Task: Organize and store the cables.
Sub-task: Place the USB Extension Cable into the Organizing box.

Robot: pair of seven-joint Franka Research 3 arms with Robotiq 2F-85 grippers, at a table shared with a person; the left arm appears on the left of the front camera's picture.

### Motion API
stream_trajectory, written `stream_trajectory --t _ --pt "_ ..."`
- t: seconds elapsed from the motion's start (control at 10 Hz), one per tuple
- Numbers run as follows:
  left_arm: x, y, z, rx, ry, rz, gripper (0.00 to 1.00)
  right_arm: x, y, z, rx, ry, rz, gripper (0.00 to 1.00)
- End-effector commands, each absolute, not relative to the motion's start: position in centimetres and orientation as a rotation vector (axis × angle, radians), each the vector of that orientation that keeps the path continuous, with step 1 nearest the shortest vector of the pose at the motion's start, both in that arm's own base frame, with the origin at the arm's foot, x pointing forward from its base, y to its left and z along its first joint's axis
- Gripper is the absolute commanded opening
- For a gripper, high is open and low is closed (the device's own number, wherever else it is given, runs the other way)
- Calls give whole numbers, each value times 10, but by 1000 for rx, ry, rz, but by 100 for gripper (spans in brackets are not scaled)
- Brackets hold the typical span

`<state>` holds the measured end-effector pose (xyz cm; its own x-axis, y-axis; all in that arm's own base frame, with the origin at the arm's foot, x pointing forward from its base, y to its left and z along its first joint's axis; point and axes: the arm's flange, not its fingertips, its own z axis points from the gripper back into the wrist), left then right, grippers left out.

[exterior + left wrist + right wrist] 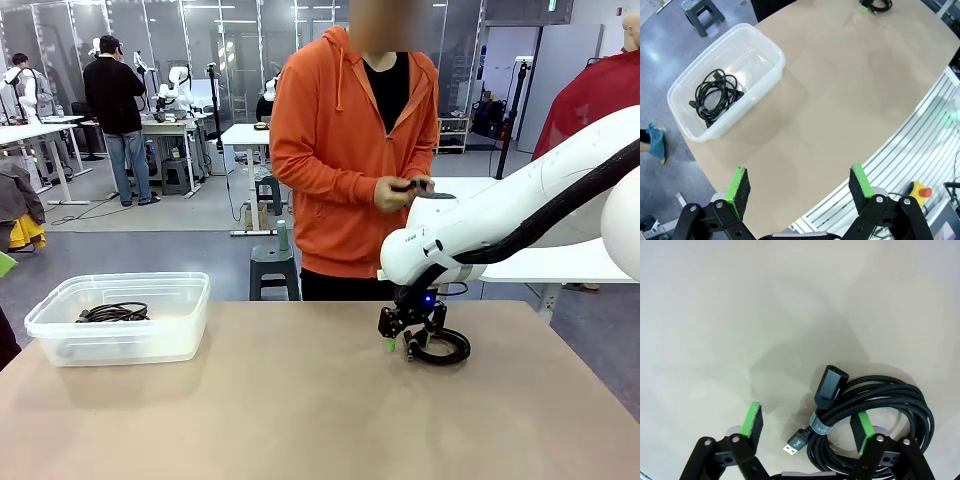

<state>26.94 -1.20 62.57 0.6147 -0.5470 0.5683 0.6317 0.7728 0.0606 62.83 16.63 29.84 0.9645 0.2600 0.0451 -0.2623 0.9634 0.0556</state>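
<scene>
We've got a glossy white rounded right arm (480, 225), a thick black hose (560, 210) along it, and a blue wrist light (428, 298). On the left gripper (800, 182) and right gripper (807, 420): black linkages, silver pivot screws (876, 199), green wedge pads (740, 182) (same build). The person wears an orange drawstring hoodie (330, 150) over a black tee (388, 85).

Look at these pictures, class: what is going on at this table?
The right gripper is down over a coiled black USB cable on the table, jaws open astride its strapped section. The left gripper hovers open. Another coiled cable lies in the clear plastic bin. The person opposite holds something small and dark.
</scene>
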Motion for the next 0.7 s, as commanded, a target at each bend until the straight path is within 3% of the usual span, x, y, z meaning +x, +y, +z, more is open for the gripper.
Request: stream_trajectory --t 0.0,0.3,0.6 --pt "267 -14 626 -140 -593 -682 100 633 169 304 47 -52 234 60" --pt "267 -14 626 -140 -593 -682 100 632 171 305 37 -38 243 34" --pt "267 -14 626 -140 -593 -682 100 627 176 310 13 -37 259 0"
